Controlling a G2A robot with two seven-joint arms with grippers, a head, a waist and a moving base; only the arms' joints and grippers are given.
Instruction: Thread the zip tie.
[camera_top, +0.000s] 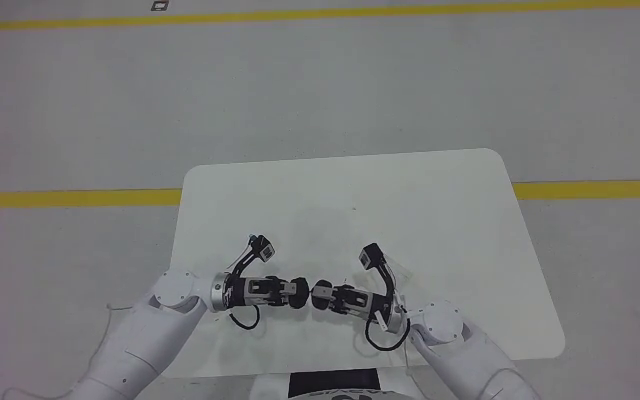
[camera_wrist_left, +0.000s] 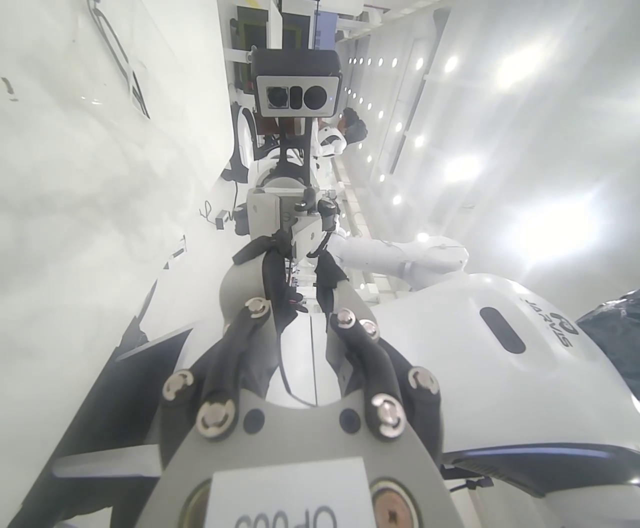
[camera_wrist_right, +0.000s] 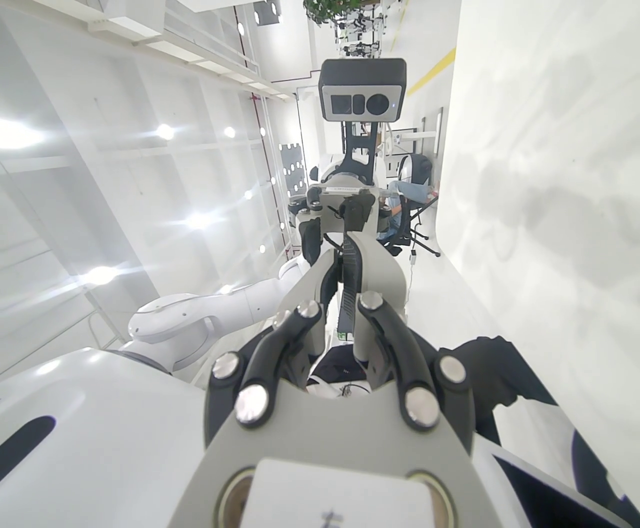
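Bright, even overhead light falls on the white bench (camera_top: 450, 200) and the pale floor (camera_top: 320, 90) in the top view. In both wrist views the ceiling lights (camera_wrist_left: 545, 230) flare into broad white blooms with streaks. They spread a milky haze, and the bench looks almost washed out. Screw heads (camera_wrist_left: 215, 417) behind the left tool (camera_wrist_left: 295, 250) and the right tool (camera_wrist_right: 350, 240) catch small glints. Straight lines bow hard toward the edges of the wrist views.

1 zip tie (camera_wrist_right: 350, 280); 2 end effectors – left end effector (camera_top: 302, 293), right end effector (camera_top: 319, 296); 1 table (camera_top: 450, 220).
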